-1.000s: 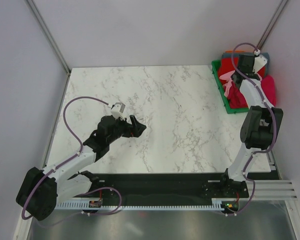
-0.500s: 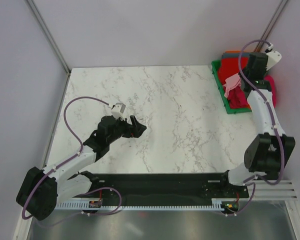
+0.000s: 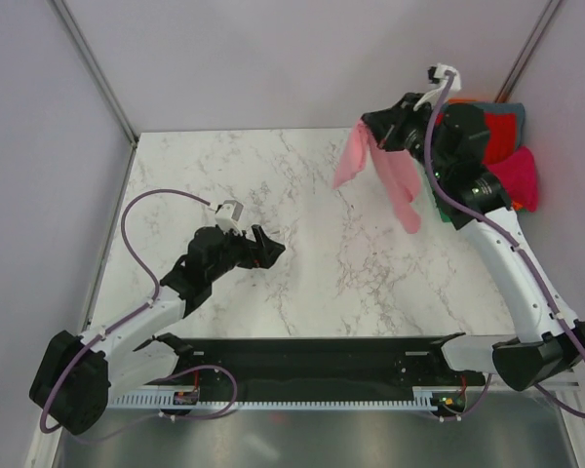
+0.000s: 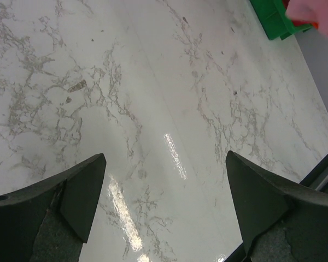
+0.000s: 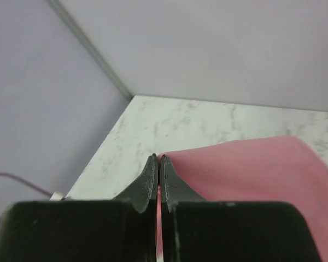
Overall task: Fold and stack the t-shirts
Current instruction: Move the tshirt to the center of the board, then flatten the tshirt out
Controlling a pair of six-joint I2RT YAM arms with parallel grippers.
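A light salmon-pink t-shirt (image 3: 385,175) hangs in the air over the back right of the table, pinched by my right gripper (image 3: 370,125), which is shut on its top edge. In the right wrist view the closed fingertips (image 5: 153,166) clamp a thin fold of that pink cloth (image 5: 251,169). More t-shirts, red (image 3: 502,127) and magenta (image 3: 517,175), lie piled at the far right. My left gripper (image 3: 270,247) hovers low over the bare marble at mid-left, open, with nothing between its fingers (image 4: 82,188).
A green plastic bin (image 3: 447,207) sits at the back right edge under the pile; its corner (image 4: 270,19) shows in the left wrist view. White marble tabletop (image 3: 302,283) spreads between the arms. Grey walls enclose the back and sides.
My right gripper has shut on the salmon-pink t-shirt in the bin, lifted it out and swung left over the table. The left arm has stayed still.
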